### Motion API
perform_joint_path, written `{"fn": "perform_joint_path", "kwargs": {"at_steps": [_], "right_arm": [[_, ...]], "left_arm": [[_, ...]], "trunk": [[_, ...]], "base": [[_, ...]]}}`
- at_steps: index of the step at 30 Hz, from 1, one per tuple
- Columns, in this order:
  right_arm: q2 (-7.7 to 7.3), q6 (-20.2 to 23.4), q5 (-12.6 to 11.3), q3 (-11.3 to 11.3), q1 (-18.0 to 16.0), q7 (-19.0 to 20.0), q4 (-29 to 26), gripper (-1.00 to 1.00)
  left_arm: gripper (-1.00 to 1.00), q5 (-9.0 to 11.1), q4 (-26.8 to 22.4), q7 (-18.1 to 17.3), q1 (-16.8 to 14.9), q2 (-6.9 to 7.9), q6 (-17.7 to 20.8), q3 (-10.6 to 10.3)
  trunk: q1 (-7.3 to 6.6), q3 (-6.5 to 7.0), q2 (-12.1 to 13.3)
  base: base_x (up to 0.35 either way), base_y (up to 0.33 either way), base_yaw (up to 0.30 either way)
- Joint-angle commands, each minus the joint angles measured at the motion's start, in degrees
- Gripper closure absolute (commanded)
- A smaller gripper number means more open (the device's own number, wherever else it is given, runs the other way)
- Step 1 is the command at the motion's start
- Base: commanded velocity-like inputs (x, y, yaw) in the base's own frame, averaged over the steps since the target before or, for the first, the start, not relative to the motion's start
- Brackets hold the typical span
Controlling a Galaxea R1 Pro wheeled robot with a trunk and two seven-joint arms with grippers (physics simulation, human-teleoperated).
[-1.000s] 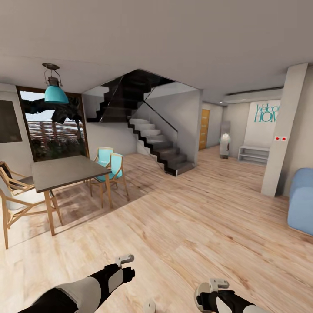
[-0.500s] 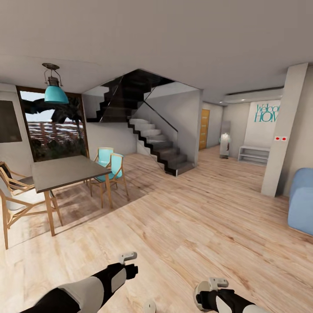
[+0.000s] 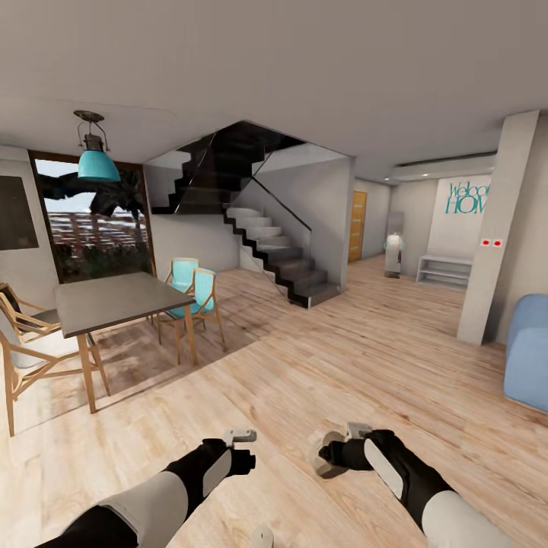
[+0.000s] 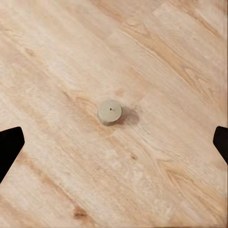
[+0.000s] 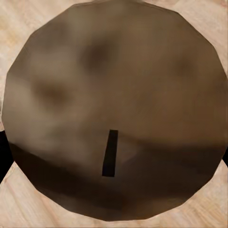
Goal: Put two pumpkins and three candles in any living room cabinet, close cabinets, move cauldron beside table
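Observation:
A candle (image 5: 114, 109) with a brown, pale-toned top and a dark wick sits close against the right wrist camera, black fingertips (image 5: 3, 156) showing at its sides. In the head view my right gripper (image 3: 329, 459) hangs above the floor, shut on that candle (image 3: 326, 467). A second candle (image 4: 109, 111) stands upright on the wooden floor, seen from well above between the wide-apart fingers (image 4: 9, 145) of my open left gripper (image 3: 247, 455). A pale round shape (image 3: 261, 536) lies at the head view's lower edge; I cannot tell what it is. Pumpkins, cabinet, cauldron and the low table are out of view.
A dining table (image 3: 114, 301) with wooden and turquoise chairs (image 3: 194, 293) stands at the left. A dark staircase (image 3: 274, 255) rises straight ahead, with a pillar (image 3: 495, 228) and a blue sofa (image 3: 529, 350) at the right. Open wooden floor (image 3: 342, 365) lies between them.
My right arm has lifted and swung inward toward the left gripper, carrying the candle. The left gripper has edged forward and to the right. The camera has not moved.

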Motion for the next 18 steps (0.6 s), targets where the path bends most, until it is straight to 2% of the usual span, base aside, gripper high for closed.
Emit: {"fn": "perform_joint_path", "kwargs": {"at_steps": [1,2,3,6,8,11,18], "right_arm": [[-0.12,2.78,0.19,-0.44,-0.15,-0.13,-2.76,1.00],[-0.13,8.15,0.21,-0.97,-0.45,-0.53,-7.74,1.00],[-0.14,10.03,0.21,-1.08,-0.59,-0.81,-9.73,1.00],[-0.13,13.06,0.22,-1.21,-0.87,-2.37,-14.27,1.00],[-0.10,14.28,0.16,-1.22,-0.99,-4.91,-17.42,1.00],[0.01,14.65,0.09,-1.00,-1.01,-7.34,-18.86,1.00],[0.18,14.70,0.12,-0.53,-0.96,-8.12,-19.23,1.00]], "left_arm": [[-1.00,-0.81,-0.05,-1.06,-0.02,0.06,0.18,-0.43],[-1.00,-4.32,0.10,-2.21,0.00,0.09,0.09,-0.37],[-1.00,-5.55,0.31,-2.44,0.02,0.08,0.04,-0.36],[-1.00,-7.25,1.39,-2.71,0.04,0.04,-0.10,-0.35],[-1.00,-7.81,2.46,-2.88,0.04,0.03,-1.02,-0.34],[-1.00,-8.03,4.50,-3.58,0.05,0.02,-2.29,-0.34],[-1.00,-8.17,5.71,-6.05,0.05,-0.04,-2.87,-0.36]], "trunk": [[0.00,-0.09,-0.05],[0.00,-0.09,-0.05],[0.00,-0.09,-0.05],[0.00,-0.09,-0.05],[0.00,-0.09,-0.05],[0.00,-0.09,-0.05],[0.00,-0.09,-0.05]], "base": [[0.000,0.000,0.000],[0.000,0.000,0.000],[0.000,0.000,0.000],[0.000,0.000,0.000],[0.000,0.000,0.000],[0.000,0.000,0.000],[0.000,0.000,0.000]]}}
